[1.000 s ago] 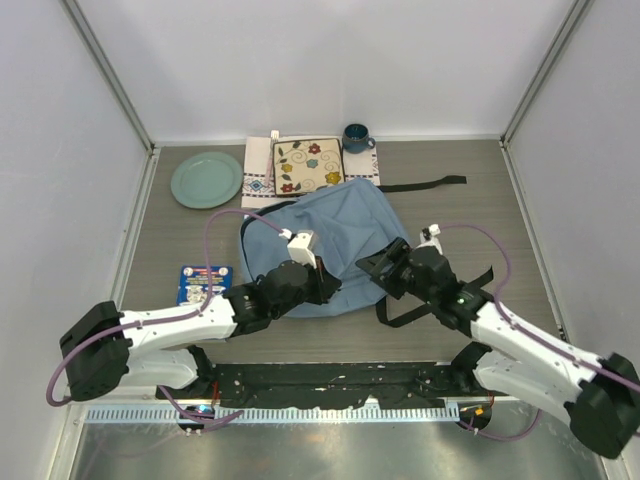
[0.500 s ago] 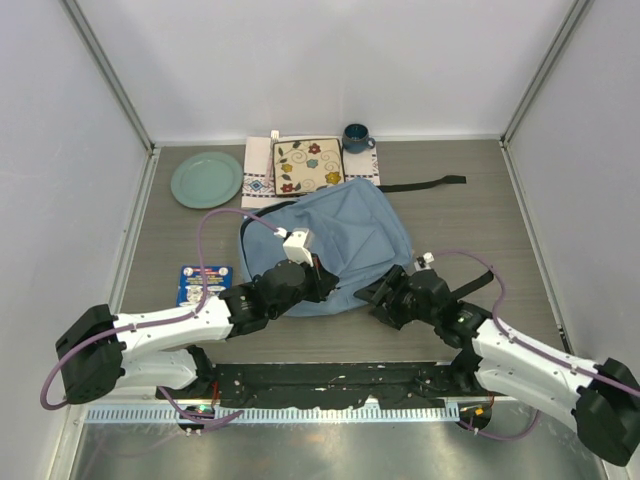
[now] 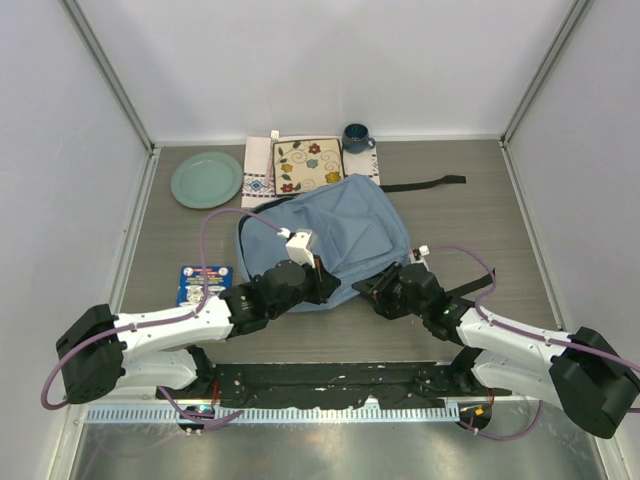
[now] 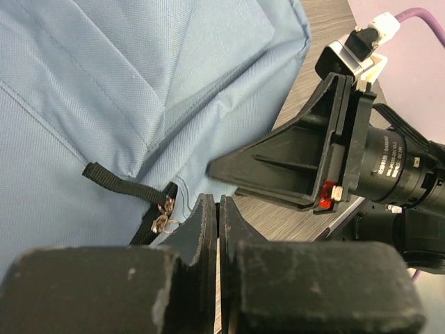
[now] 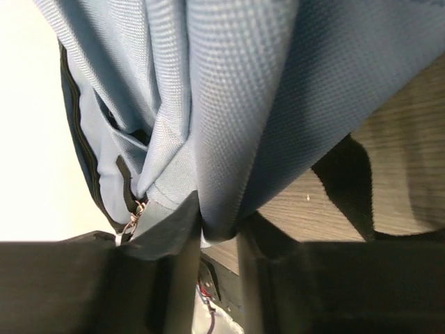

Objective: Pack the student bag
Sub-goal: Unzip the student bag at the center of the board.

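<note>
Matt woven cloth student bag (image 3: 330,235); wood-grain table (image 3: 480,215); glossy plate (image 3: 206,179).

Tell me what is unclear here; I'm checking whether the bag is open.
Left wrist view: whether the shut left gripper pinches anything; its own fingers cover the tips.
Right wrist view: the zipper's lower end, behind the right gripper clamping bunched fabric.
Top view: the student bag's near edge, under both grippers; the blue card's print, too small.
</note>
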Controlling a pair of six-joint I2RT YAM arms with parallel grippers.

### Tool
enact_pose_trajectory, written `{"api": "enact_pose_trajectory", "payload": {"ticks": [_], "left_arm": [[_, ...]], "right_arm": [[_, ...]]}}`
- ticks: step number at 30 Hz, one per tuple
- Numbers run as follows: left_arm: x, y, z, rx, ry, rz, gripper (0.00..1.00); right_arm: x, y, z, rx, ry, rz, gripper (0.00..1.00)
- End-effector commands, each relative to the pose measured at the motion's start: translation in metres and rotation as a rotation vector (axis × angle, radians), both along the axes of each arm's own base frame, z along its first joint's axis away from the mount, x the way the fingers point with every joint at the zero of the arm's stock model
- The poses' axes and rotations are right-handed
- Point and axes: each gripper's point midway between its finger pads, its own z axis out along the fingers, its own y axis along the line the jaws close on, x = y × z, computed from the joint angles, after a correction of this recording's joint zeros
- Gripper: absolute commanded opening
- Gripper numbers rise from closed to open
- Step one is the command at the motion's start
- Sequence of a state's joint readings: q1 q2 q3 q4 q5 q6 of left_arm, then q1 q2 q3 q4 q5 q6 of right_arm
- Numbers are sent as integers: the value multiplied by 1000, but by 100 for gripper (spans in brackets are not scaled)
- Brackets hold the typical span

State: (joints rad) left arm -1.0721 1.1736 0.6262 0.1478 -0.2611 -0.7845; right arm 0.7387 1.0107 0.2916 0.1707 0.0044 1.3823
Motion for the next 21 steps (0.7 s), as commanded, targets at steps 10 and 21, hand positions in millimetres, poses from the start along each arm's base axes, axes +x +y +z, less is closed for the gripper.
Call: {"api": "enact_pose_trajectory", "payload": {"ticks": [10, 21], "left_arm": [[3, 70, -11, 89, 28, 241, 0], [-10, 180, -18, 248, 5, 514, 0]], "right_arm": [[45, -37, 29, 12, -192, -300, 1], [44, -53, 9, -93, -181, -324, 1]]}}
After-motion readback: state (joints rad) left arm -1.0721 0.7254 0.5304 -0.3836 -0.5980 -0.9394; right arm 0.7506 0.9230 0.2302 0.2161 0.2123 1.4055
